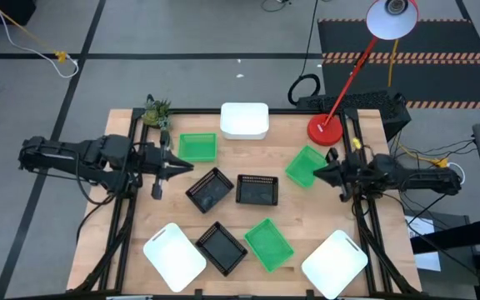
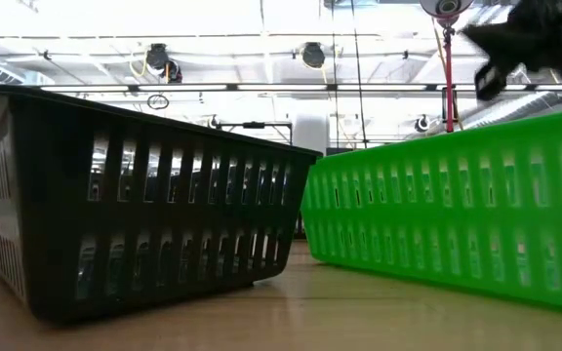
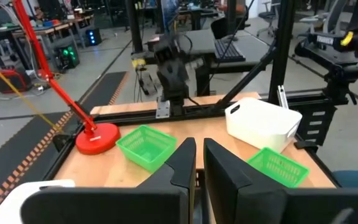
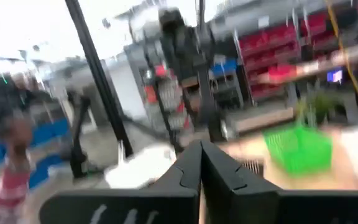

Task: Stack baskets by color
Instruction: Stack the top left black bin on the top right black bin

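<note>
Nine baskets lie apart on the wooden table, none stacked. The green ones are at the far left (image 1: 197, 147), the right (image 1: 306, 166) and the near middle (image 1: 268, 244). Two black ones (image 1: 209, 190) (image 1: 257, 190) sit mid-table and a third (image 1: 221, 247) nearer. White ones are at the far edge (image 1: 244, 121), near left (image 1: 174, 257) and near right (image 1: 334, 263). My left gripper (image 1: 187, 169) (image 3: 197, 150) hovers left of the black pair, fingers almost together, holding nothing. My right gripper (image 1: 317, 172) (image 4: 200, 152) is shut and empty beside the right green basket.
A red lamp base (image 1: 325, 131) stands at the far right, its pole slanting away up over the table's far edge. A small green plant (image 1: 157, 111) is at the far left corner. Black frame rails (image 1: 123, 225) run along both sides. The low view is filled by a black basket (image 2: 144, 195) and a green one (image 2: 457, 214).
</note>
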You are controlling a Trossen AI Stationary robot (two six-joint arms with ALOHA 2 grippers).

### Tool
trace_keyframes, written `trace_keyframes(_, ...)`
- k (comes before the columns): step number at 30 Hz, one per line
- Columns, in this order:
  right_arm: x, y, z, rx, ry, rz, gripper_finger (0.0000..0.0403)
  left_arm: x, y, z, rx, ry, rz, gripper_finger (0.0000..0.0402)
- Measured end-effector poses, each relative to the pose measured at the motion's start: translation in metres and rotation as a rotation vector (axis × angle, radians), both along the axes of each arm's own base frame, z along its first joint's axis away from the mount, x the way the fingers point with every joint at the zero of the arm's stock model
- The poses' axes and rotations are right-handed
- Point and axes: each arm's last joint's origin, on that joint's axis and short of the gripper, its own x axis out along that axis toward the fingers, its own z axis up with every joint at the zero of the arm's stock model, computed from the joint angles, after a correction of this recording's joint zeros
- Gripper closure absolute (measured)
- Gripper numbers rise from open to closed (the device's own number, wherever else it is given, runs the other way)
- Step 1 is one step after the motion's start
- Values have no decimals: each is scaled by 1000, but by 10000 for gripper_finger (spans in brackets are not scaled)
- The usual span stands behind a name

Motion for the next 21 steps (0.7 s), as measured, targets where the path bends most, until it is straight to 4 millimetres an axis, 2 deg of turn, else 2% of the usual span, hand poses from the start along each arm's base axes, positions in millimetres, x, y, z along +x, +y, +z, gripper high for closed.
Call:
trace_keyframes(3,0,0,28,-36,-11,-7,403,-1,0,0,-1,-1,-3,366)
trace_keyframes(6,3,0,53,-97,71,-16,403,-1,0,0,0,5,-3,366)
trace_keyframes(12,22,-1,109,-134,212,-41,403,0,0,-2,16,23,-4,366)
trace_keyframes(16,39,-1,138,-137,317,-43,403,0,0,-2,26,23,-6,366)
trace_keyframes(21,60,-2,162,-141,457,-57,403,0,0,-2,27,23,-6,366)
